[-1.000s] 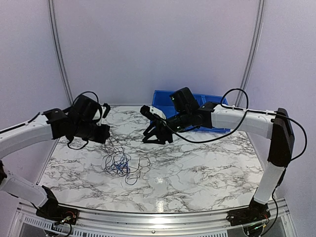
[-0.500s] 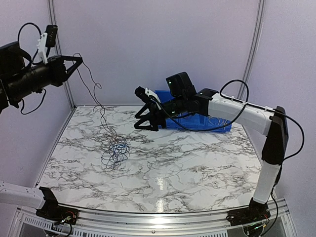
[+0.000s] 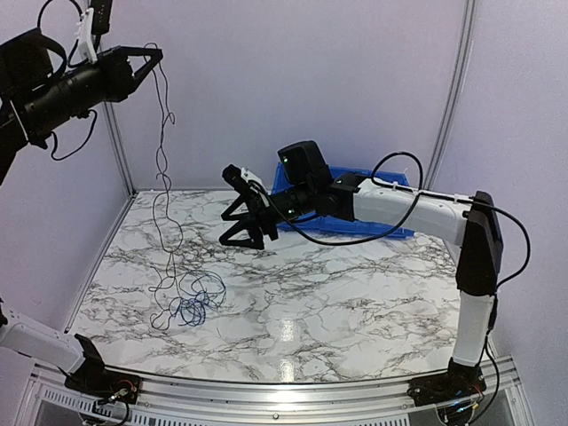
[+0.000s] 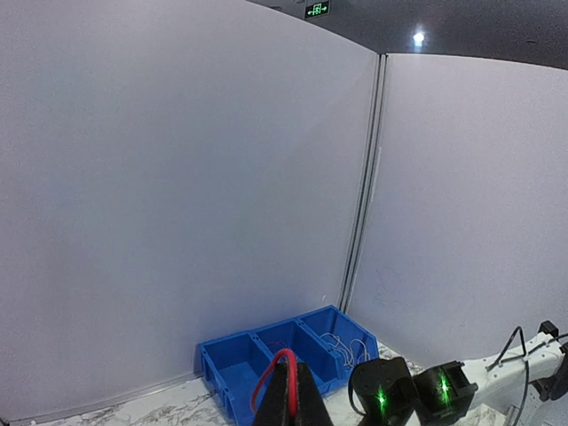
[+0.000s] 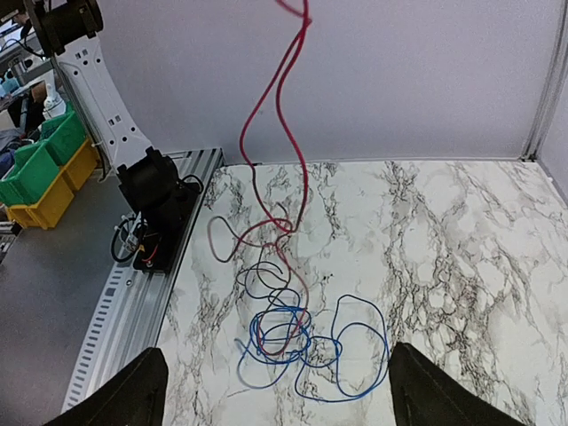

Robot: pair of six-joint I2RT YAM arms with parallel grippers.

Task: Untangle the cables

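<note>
Within the last second the left end effector [image 3: 151,59], pinching one red cable [image 5: 282,115], has swung high toward 10 o'clock. This draws that strand up from the cables [image 3: 191,300] heaped at 8 o'clock on the surface [image 3: 355,302]. The right end effector [image 3: 229,206] has spread wide and shifted toward the heap, probably to restrain the remaining loops.

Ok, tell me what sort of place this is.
Most likely a robotics lab test cell: a marble-patterned table boxed in by plain white partition walls, a blue compartment bin at the table's back edge, and green and yellow storage bins stacked just outside the cell.
</note>
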